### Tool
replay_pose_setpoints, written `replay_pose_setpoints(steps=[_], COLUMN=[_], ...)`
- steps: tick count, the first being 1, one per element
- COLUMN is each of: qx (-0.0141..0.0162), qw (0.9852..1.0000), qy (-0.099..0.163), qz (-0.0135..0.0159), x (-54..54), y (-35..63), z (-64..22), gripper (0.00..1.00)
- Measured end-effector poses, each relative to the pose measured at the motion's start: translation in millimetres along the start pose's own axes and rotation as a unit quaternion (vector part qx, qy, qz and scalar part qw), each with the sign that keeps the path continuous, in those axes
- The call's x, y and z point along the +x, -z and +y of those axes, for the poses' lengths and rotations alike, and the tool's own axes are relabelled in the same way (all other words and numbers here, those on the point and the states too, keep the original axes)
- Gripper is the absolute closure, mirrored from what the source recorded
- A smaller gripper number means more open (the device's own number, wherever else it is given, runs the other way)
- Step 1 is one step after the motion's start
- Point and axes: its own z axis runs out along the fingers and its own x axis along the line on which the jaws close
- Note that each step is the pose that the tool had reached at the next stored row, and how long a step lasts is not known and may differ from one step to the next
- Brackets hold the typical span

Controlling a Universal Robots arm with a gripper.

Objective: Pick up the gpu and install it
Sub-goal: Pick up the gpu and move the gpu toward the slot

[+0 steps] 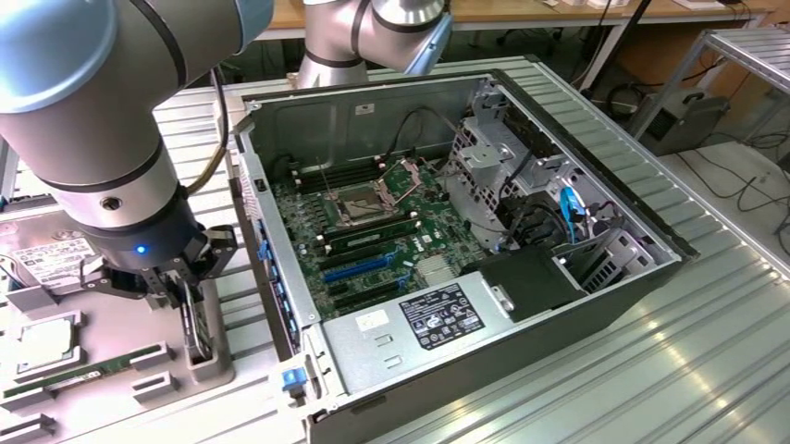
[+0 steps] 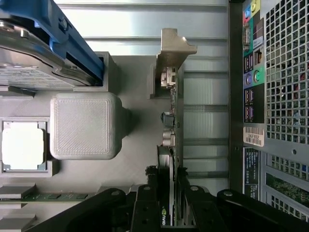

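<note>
ribbed metal desk (image 1: 691,370) carries an open computer case (image 1: 593,314). exterior view: jaws stand over the grey parts tray (image 1: 185,375) beside the case, the gpu (image 1: 195,324) upright between them. wrist view: jaws clenched on the gpu, its bracket (image 2: 174,48) in the tray slot. judgement: lift straight, without twisting.

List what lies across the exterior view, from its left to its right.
processor chip → gpu → blue latch → power supply → blue cable
</note>
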Motion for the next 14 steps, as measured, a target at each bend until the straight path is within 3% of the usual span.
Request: replay_pose_setpoints(steps=[8,14], qx=[-0.0046,-0.0069], qw=[1.0000,1.0000], qy=[0.001,0.002], qz=[0.0013,0.0039], x=[-0.3,-1.0], y=[10.2,31.7], z=[0.4,1.6], gripper=[0.74,0.74])
